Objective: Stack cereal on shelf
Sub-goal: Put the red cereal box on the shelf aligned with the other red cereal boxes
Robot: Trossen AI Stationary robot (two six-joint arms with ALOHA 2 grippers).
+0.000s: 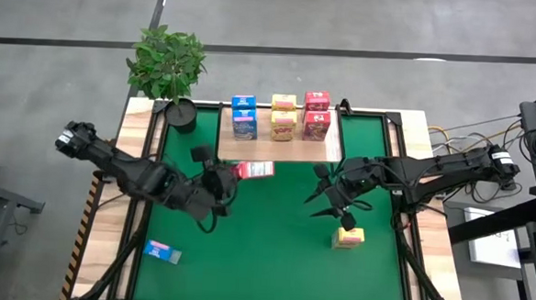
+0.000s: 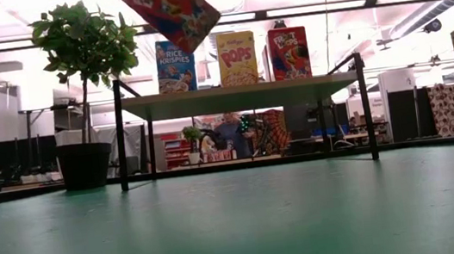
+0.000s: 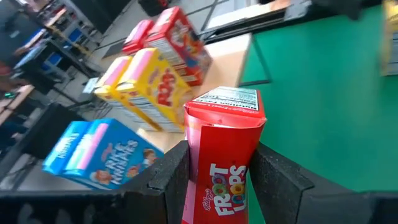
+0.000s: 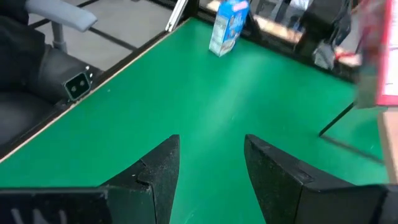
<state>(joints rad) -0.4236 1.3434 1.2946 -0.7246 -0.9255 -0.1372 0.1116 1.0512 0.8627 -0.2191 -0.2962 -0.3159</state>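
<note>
Six cereal boxes are seen on the shelf [image 1: 277, 149] at upper centre of the high view, stacked in pairs: blue boxes [image 1: 244, 117], yellow boxes [image 1: 284, 115] and red boxes [image 1: 316, 114]. A seventh, the red Froot Loops box [image 3: 225, 155], is clamped between the fingers of the left gripper [image 1: 232, 178] just below the shelf's front edge, left of centre in the high view; in the low view it is shown tilted at the top of the frame, in the air above the shelf. The right gripper [image 1: 332, 197] is held above the green mat right of centre, its fingers [image 4: 155, 168] partly open with nothing between them. A yellow box [image 1: 348, 236] is left on the mat just below it, and a blue box [image 1: 162, 251] lies at lower left. A potted plant [image 1: 168, 67] stands at the shelf's left end.
</note>
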